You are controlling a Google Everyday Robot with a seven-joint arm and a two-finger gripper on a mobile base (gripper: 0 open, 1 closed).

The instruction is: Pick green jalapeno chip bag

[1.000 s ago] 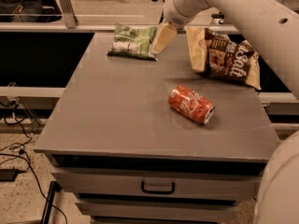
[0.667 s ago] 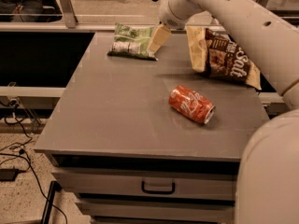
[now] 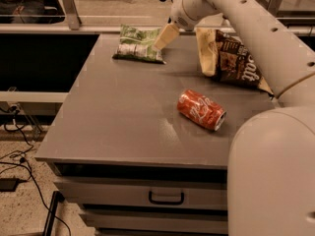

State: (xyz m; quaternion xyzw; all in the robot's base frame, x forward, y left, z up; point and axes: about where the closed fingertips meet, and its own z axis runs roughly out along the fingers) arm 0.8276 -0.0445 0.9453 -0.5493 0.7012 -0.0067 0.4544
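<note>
The green jalapeno chip bag (image 3: 136, 44) lies flat at the far left of the grey table top (image 3: 123, 117), light green with a white panel. My gripper (image 3: 164, 37) hangs at the bag's right end, its tan fingers (image 3: 166, 35) pointing down and left, well above the bag's edge. The arm reaches in from the upper right.
A brown-and-yellow chip bag (image 3: 231, 58) stands at the far right of the table. A red soda can (image 3: 202, 109) lies on its side near the middle right. Drawers with a handle (image 3: 166, 198) sit below the front edge. Cables lie on the floor at left.
The gripper has shifted slightly left and down toward the green bag's right end. The bag, can and brown bag have not moved.
</note>
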